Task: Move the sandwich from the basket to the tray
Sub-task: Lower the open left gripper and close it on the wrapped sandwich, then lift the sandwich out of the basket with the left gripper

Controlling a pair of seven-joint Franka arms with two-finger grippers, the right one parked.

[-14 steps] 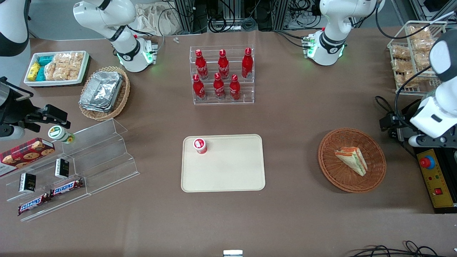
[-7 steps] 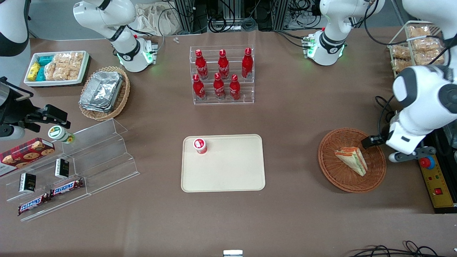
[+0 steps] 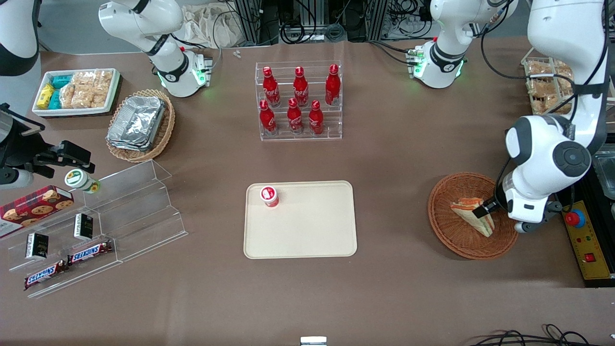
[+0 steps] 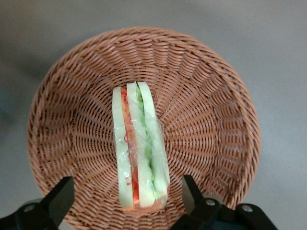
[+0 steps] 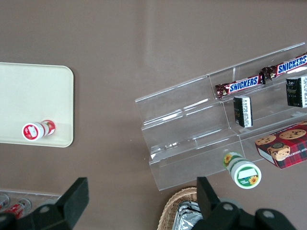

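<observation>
The sandwich (image 3: 468, 215), a white-bread wedge with orange-red and green layers in clear wrap, lies in the reddish-brown wicker basket (image 3: 451, 238) toward the working arm's end of the table. My left gripper (image 3: 484, 211) is open and hangs just above the basket, over the sandwich's wide end. In the left wrist view the sandwich (image 4: 139, 148) lies in the basket (image 4: 211, 96), and the gripper (image 4: 125, 184) has one black finger on each side of the sandwich's end, not touching it. The cream-beige tray (image 3: 312, 235) lies at the table's middle.
A small red-capped bottle (image 3: 269, 196) stands on the tray's corner. A rack of red cola bottles (image 3: 299, 101) stands farther from the camera. A yellow control box (image 3: 584, 240) with a red button sits beside the basket. A wire rack of bagged snacks (image 3: 547, 91) stands near the working arm.
The left arm has swung in from the table's edge over the basket, bringing the open gripper down above the sandwich's end. The sandwich and basket have not moved.
</observation>
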